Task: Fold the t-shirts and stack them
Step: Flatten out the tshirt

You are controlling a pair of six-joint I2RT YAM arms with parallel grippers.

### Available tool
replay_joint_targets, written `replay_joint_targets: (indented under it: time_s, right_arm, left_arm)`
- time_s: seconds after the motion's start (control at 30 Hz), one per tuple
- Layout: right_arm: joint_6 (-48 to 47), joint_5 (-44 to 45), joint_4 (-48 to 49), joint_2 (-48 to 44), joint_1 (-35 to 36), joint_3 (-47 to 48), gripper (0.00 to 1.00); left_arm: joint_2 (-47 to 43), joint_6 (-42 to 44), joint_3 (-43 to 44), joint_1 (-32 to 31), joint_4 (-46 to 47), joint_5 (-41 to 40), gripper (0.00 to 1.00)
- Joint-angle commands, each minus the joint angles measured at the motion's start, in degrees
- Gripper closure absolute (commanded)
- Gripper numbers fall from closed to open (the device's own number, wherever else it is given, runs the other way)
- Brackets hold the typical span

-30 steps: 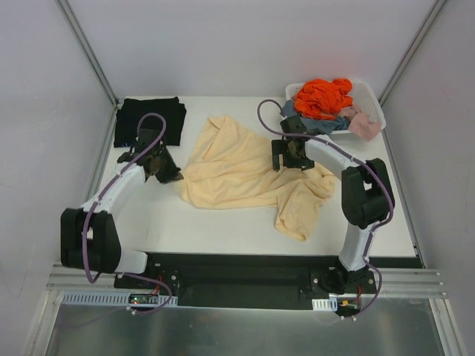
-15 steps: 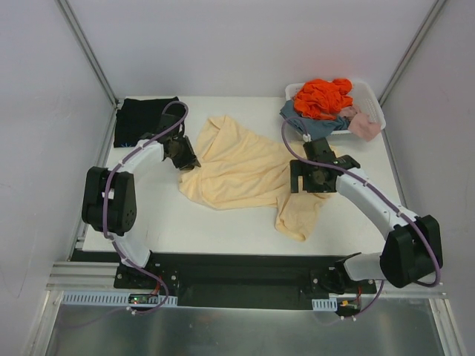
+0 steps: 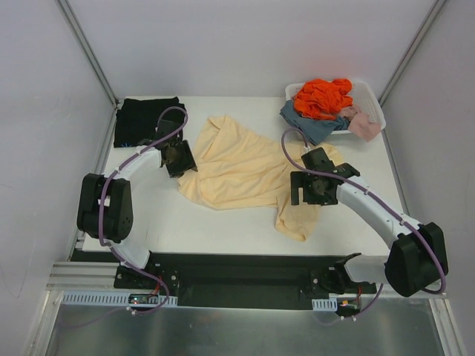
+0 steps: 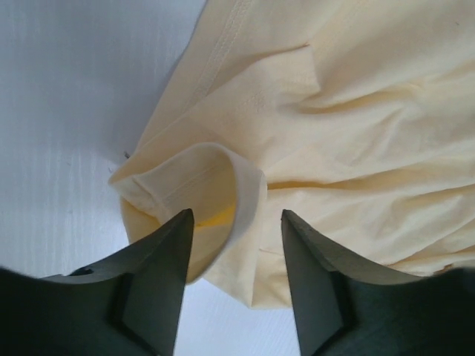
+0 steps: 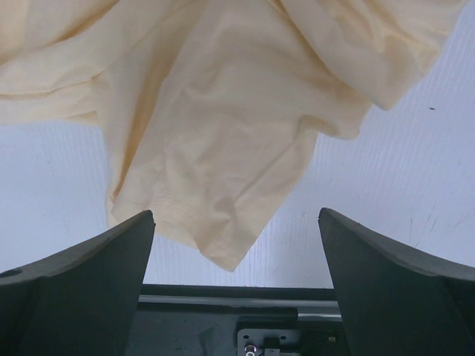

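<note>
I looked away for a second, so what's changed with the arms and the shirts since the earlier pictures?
The left gripper stayed at the cream-yellow t-shirt, at its left edge, and its fingers opened around a curled fold. The right gripper, open throughout, drew back toward the near edge. The black t-shirt and basket stayed put.
</note>
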Motion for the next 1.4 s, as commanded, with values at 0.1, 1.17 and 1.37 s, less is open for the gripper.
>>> replay_joint_targets:
  time_s: [0.1,1.17,1.37]
  right_arm:
    - [4.3,2.3,-6.5,-4.4,0.8,-0.1,0.03]
    - [19.8,0.8,-0.9,-1.2,9.3,-14.1,0.25]
    - [19.2,-2.1,5.4,5.0,8.5,-14.5,0.4]
  left_arm:
    - [-1.0,2.0,-0.4,0.1,-0.2,1.9,0.82]
    - [-26.5,-5.6,-12.1,0.2,-3.6,-10.8,1.0]
    - [-27.4,-6.1,-12.1,0.2,-3.7,-11.0,1.0]
